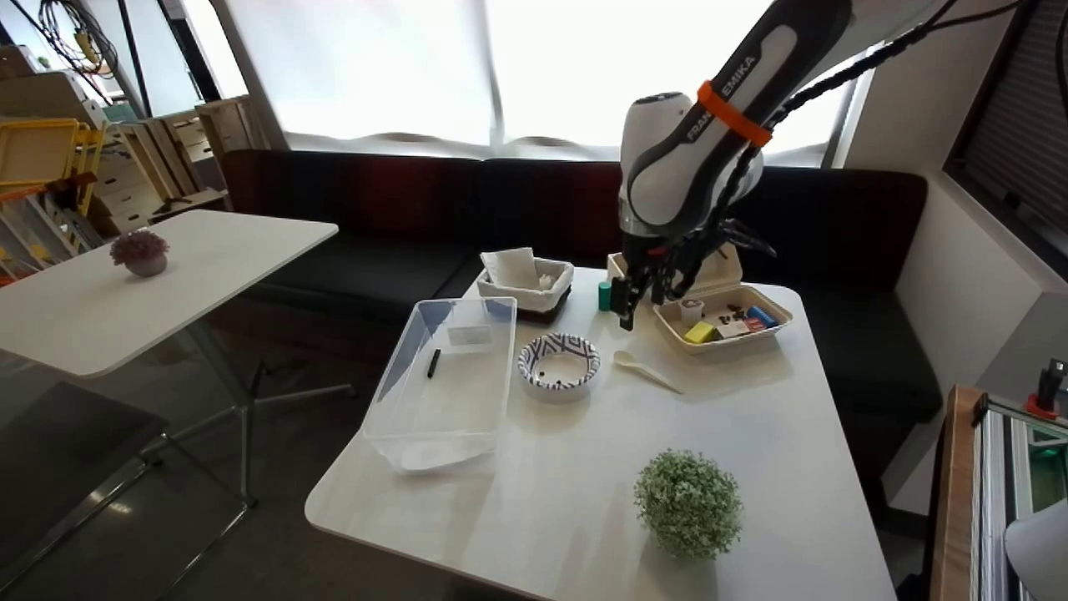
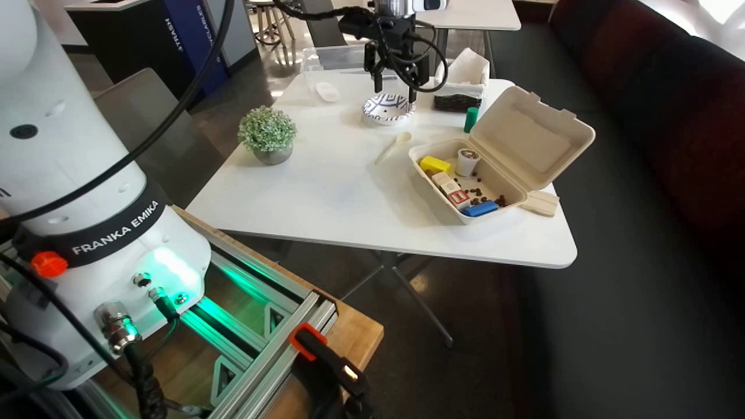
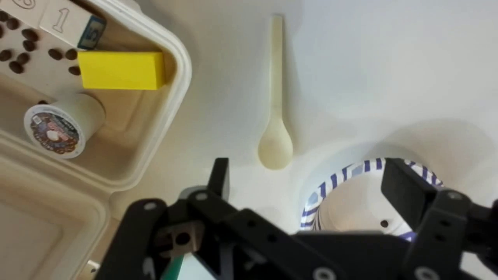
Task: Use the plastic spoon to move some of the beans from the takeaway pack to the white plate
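Wrist view: spoon [image 3: 276, 120] beyond hand [image 3: 309, 175], apart.

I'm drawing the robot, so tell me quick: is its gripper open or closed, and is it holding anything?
Gripper: open, holding nothing; the plastic spoon lies loose on the table.

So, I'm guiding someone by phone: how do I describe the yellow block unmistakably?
On the table with the green plant, find the open takeaway pack. Inside, at the end nearer the spoon, lies the yellow block. Unlike its neighbours, a small round cup and a pale block marked 1, it shows only plain bright yellow.
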Controlling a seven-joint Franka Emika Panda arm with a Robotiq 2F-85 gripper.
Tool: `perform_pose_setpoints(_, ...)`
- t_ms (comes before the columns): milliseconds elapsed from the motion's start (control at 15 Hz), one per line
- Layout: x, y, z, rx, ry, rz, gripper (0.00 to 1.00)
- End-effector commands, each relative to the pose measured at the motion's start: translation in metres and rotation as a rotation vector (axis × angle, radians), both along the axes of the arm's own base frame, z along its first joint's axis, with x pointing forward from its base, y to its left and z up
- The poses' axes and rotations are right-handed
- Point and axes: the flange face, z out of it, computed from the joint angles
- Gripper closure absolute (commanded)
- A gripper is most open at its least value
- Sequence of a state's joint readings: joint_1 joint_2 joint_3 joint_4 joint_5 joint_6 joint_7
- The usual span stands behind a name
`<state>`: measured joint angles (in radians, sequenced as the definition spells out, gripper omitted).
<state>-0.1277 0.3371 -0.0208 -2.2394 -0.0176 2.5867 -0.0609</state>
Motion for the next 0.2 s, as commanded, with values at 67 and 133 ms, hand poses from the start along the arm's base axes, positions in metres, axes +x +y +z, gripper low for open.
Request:
perform_pose_setpoints(67,-0.002,0.001,0.019,-0.004,-0.022,0.0,0.0)
perform_pose_setpoints(133,-0.004,0.002,0.022,-0.004,-0.027,0.001,0.0)
